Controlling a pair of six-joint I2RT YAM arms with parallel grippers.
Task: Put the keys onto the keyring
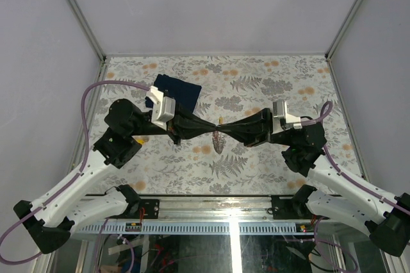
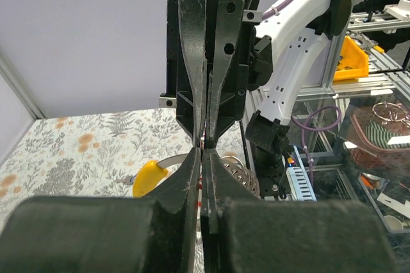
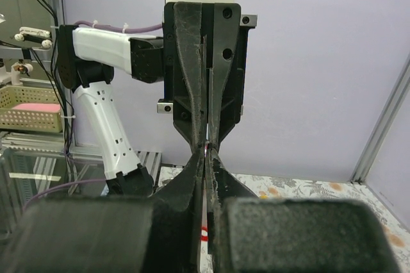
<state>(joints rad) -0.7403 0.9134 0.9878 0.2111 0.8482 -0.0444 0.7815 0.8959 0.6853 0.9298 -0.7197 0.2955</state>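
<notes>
Over the table (image 1: 275,84), left gripper (image 2: 204,157) and right gripper (image 3: 206,157) meet tip-to-tip, both pinched shut; keys (image 1: 219,141) point toward near edge.

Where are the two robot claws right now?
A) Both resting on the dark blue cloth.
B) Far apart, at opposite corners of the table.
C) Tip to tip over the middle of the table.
C: the left gripper and right gripper meet nose to nose above the middle of the table, while the cloth lies apart at the back.
</notes>
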